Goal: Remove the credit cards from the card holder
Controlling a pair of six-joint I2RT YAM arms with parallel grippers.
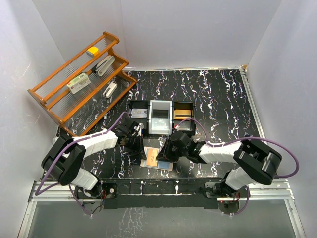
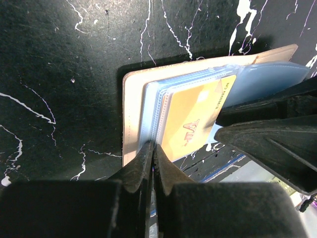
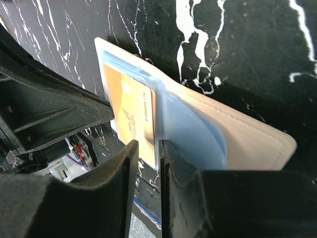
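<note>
The card holder [image 1: 165, 164] lies open on the black marbled table near its front edge, between both grippers. Its beige leather [image 2: 132, 114] carries clear blue-grey sleeves [image 2: 267, 79]. An orange-brown credit card [image 2: 193, 119] shows its right edge at a sleeve's opening, toward the holder's middle fold. My left gripper [image 2: 154, 148] is shut on the near edge of the sleeve stack, at the holder's left side [image 1: 137, 148]. My right gripper [image 3: 148, 148] has a narrow gap between its jaws, and the orange card's [image 3: 131, 114] near corner sits in that gap. The holder's right flap [image 3: 252, 144] lies flat.
A black-and-grey three-compartment tray [image 1: 161, 116] stands just behind the holder, with an orange-brown card in its right compartment [image 1: 183, 113]. A wooden rack [image 1: 81, 82] with small items stands at the back left. The metal front rail [image 1: 158, 186] runs close below the holder.
</note>
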